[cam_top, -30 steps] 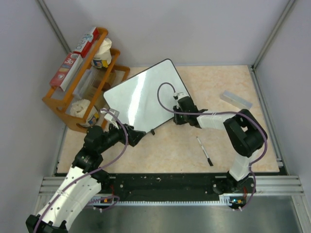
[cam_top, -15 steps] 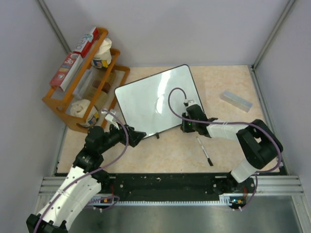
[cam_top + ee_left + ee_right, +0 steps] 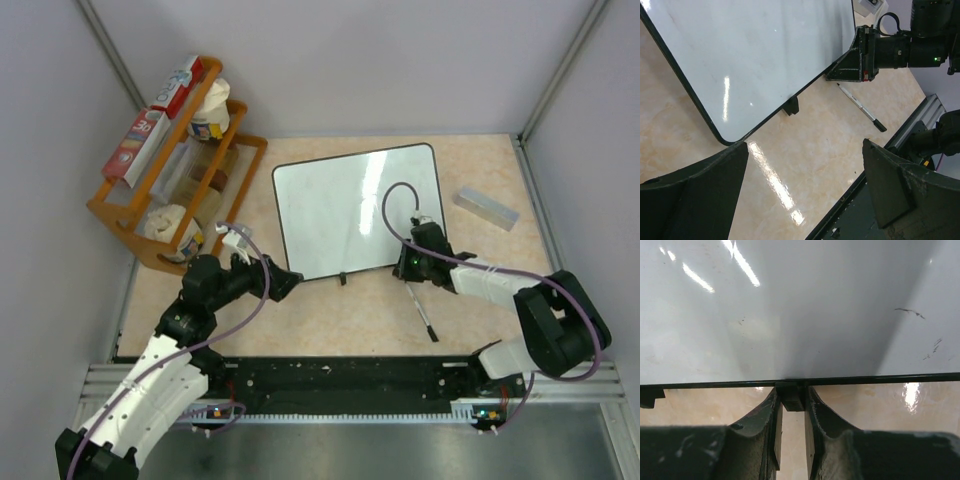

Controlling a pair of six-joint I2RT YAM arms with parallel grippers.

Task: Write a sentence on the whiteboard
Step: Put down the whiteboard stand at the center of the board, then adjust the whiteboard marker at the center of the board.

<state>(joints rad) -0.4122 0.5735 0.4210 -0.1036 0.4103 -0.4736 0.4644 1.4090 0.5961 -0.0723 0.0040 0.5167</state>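
My right pincer (image 3: 790, 401) is drawn in narrow, its two fingers (image 3: 769, 425) pinching a small black clip (image 3: 790, 397) on the near rim of the whiteboard (image 3: 790, 305). From that wrist the board spreads straight ahead of the fingertips, glossy and flat on the table (image 3: 470, 310), with its black rim running crosswise just in front of them. A few thin dark marks (image 3: 910, 311) sit ahead and to the right of that pincer; I cannot read them as words.

From above, the right pincer (image 3: 405, 265) meets the whiteboard (image 3: 340, 205) towards the right end of its near edge. A pen (image 3: 421, 312) lies on the table just behind it, clear of the forearm. A grey bar (image 3: 487, 207) rests farther out and to its right, apart from the board.

My left pincer (image 3: 285, 282) hangs spread wide, holding nothing. The near left corner of the board lies just ahead of it. On its own camera, the left pincer (image 3: 805, 150) has that rounded corner of the whiteboard (image 3: 750, 55) ahead of the gap between its fingers (image 3: 705, 190), not touching. A second clip (image 3: 791, 105) sits a little farther along the rim. A wooden rack (image 3: 120, 215) stands off to its left.
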